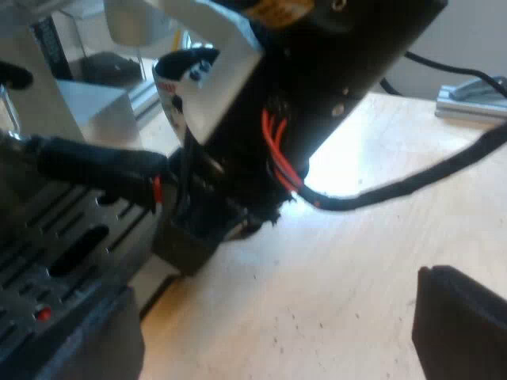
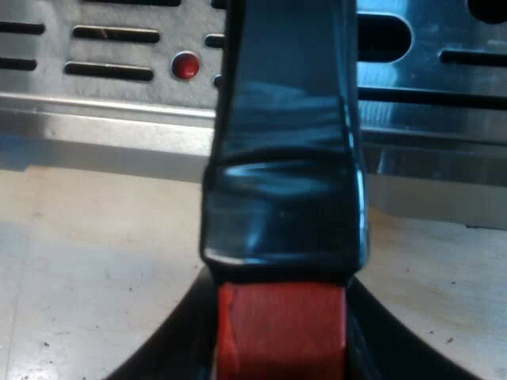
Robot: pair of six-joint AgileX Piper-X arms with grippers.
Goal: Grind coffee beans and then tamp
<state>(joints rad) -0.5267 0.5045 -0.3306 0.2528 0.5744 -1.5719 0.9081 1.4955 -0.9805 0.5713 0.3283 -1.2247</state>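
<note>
No writing can be read (yellow label [image 1: 277, 9] indecipherable)

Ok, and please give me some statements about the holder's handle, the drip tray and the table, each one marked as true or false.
1. The red end of the holder's handle sits between the fingers of the right gripper. True.
2. The handle lies flat on the table. False: the right gripper holds it above the slotted drip tray.
3. The drip tray has a small round red spot among its slots. True.
4. The table is made of dark metal. False: it is pale wood.
</note>
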